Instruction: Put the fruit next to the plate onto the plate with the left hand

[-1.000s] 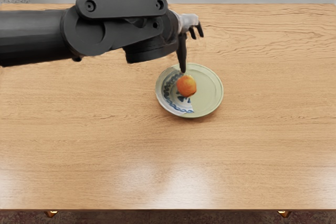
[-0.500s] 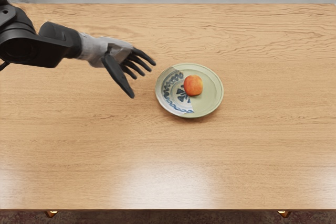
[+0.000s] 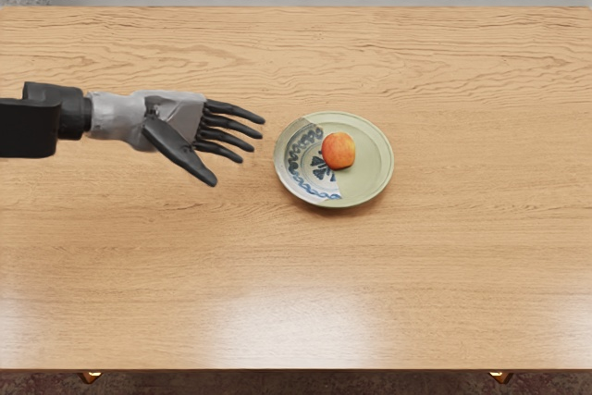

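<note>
Head view showed the fruit (image 3: 339, 150) — small and orange-red — lying on the plate (image 3: 381, 162), in the upper middle of the dish just beside its blue pattern (image 3: 313, 166), with nothing touching it. The left robot hand (image 3: 190, 131) hung over the surface (image 3: 296, 275) to the left of the plate, near its rim but apart from it. It was released: its fingers (image 3: 231, 119) were spread and straight, pointing toward the plate, and held nothing.

A second earlier that hand had been above the plate with the fruit right under a fingertip. Half a second earlier it was already clear of the dish, and by this moment it had drawn further back toward the left edge, the forearm (image 3: 37, 127) lying nearly level. The fruit had barely shifted since it was let go. Judged from that, the placing was done — only the arm's retreat was left. The right arm did not show.
</note>
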`<move>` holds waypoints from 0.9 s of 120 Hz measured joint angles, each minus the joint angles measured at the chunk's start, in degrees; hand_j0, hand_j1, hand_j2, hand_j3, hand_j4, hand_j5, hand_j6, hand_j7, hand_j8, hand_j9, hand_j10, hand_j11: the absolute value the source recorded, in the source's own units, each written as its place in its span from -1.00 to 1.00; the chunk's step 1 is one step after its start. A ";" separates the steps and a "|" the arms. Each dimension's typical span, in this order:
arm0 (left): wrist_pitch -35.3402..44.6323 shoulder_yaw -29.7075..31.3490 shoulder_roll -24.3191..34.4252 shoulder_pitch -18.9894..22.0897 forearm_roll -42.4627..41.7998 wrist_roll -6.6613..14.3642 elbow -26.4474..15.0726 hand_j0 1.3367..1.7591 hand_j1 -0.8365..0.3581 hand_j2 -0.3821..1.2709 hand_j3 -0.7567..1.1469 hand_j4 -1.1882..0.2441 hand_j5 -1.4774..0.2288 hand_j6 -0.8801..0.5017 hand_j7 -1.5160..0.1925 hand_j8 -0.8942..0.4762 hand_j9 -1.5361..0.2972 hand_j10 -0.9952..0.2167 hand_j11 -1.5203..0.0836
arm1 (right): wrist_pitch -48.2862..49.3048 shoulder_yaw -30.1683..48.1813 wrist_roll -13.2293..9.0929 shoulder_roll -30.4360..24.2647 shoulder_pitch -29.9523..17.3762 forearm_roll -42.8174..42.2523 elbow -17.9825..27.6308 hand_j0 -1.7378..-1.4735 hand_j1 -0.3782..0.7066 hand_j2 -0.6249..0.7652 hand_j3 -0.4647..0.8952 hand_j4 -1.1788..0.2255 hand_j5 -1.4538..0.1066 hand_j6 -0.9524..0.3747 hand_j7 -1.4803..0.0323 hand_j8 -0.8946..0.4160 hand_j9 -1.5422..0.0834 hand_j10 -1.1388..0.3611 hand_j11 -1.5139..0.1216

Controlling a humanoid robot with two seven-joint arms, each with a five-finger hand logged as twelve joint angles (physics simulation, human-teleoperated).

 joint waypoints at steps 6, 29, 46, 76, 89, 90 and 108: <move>-0.03 -0.12 -0.12 0.04 -1.13 0.00 0.57 0.52 0.48 -0.48 -0.20 0.31 0.35 -0.09 0.39 -0.06 0.32 0.23 0.49 | 0.00 0.00 0.00 0.00 0.00 0.00 0.00 -0.40 -0.87 -0.11 -0.32 0.63 0.80 0.38 0.89 0.31 0.84 0.47 0.79; -0.07 0.21 -0.43 0.47 -4.80 0.00 3.28 0.52 0.49 -0.48 -0.20 0.31 0.35 -0.09 0.40 -0.06 0.32 0.23 0.49 | 0.00 0.00 0.00 0.00 0.00 0.00 0.00 -0.40 -0.87 -0.11 -0.32 0.63 0.80 0.38 0.89 0.31 0.84 0.47 0.79; -0.07 1.57 -0.58 0.21 -5.41 -0.42 5.10 0.52 0.49 -0.48 -0.20 0.31 0.35 -0.08 0.40 -0.06 0.32 0.23 0.49 | 0.00 0.00 -0.01 0.00 0.00 0.00 0.00 -0.40 -0.87 -0.11 -0.32 0.63 0.80 0.38 0.89 0.31 0.84 0.47 0.79; -0.08 4.59 -0.64 -0.52 -4.20 -6.32 8.07 0.52 0.48 -0.48 -0.21 0.31 0.35 -0.09 0.40 -0.06 0.32 0.23 0.49 | 0.00 0.00 0.00 0.00 0.00 0.00 0.00 -0.40 -0.87 -0.11 -0.32 0.63 0.80 0.38 0.89 0.31 0.84 0.47 0.79; -0.08 5.66 -0.79 -0.35 -4.01 -8.43 8.57 0.52 0.48 -0.48 -0.21 0.31 0.35 -0.09 0.40 -0.06 0.32 0.23 0.49 | 0.00 0.00 -0.01 0.00 0.00 0.00 0.00 -0.40 -0.87 -0.11 -0.32 0.63 0.80 0.38 0.89 0.31 0.84 0.47 0.79; -0.08 5.71 -0.83 -0.39 -4.00 -8.53 8.59 0.52 0.48 -0.48 -0.21 0.31 0.35 -0.09 0.40 -0.06 0.32 0.23 0.49 | 0.00 0.00 0.00 0.00 0.00 0.00 0.00 -0.40 -0.87 -0.11 -0.32 0.63 0.80 0.38 0.89 0.31 0.84 0.47 0.79; -0.08 6.12 -0.88 -0.79 -3.93 -9.41 8.82 0.52 0.48 -0.48 -0.21 0.31 0.35 -0.09 0.39 -0.06 0.32 0.23 0.49 | 0.00 0.00 0.00 0.00 0.00 0.00 0.00 -0.40 -0.87 -0.11 -0.32 0.63 0.80 0.38 0.89 0.31 0.84 0.47 0.79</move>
